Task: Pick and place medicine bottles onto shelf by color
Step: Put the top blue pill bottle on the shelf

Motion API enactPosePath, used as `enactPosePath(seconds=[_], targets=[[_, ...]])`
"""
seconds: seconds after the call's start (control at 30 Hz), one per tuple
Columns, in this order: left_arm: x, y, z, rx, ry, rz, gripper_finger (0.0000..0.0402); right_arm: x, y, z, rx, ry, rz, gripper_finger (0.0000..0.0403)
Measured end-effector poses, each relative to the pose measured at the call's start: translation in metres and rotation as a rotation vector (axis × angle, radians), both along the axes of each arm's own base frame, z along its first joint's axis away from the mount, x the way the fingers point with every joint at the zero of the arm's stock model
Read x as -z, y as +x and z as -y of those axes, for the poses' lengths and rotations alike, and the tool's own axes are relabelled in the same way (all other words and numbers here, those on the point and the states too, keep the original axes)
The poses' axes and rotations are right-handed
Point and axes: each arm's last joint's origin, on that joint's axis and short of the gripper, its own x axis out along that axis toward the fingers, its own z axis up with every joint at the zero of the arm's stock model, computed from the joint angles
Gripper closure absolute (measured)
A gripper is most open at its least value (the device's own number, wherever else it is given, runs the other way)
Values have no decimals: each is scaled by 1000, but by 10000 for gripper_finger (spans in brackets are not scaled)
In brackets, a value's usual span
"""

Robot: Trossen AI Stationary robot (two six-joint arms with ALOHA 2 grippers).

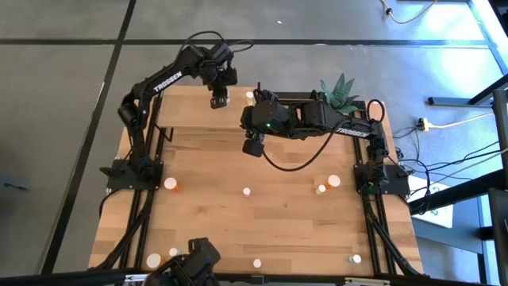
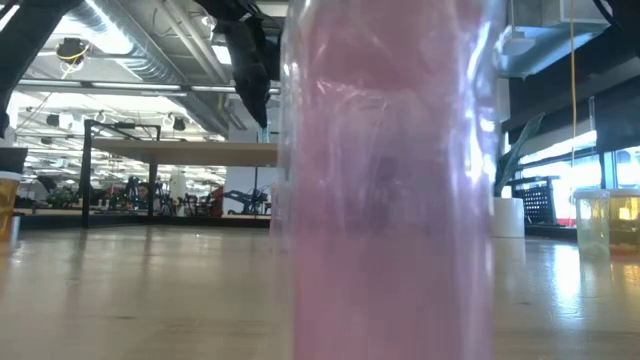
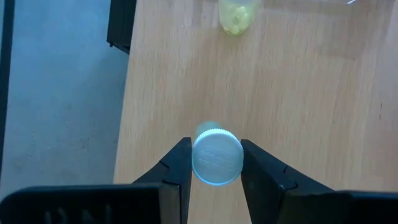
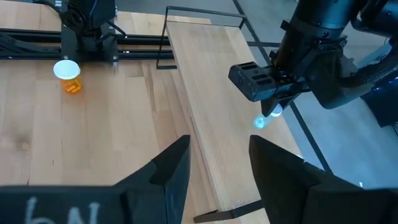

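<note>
Bottle (image 3: 217,157) with the white cap sat clamped between your left gripper (image 3: 217,163) fingers, hanging over the shelf (image 4: 211,106) edge. Your right gripper (image 4: 219,163) was spread, holding nothing, just beside that shelf, with an orange bottle (image 4: 68,76) farther off.

The shelf (image 4: 217,93) top lies mostly bare beneath the left pincer (image 4: 273,112); a yellowish bottle (image 3: 238,14) stands farther along, and thin posts edge it.
</note>
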Motion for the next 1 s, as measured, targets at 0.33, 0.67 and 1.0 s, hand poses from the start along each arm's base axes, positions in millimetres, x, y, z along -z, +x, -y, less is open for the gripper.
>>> enactPosePath(seconds=[0.33,0.67,1.0], targets=[[1,0,-1,4,2,-1,304,0,0,0,0,0,1,237],[1,0,-1,2,5,-4,282,0,0,0,0,0,2,237],[1,0,-1,2,5,-4,280,0,0,0,0,0,2,237]])
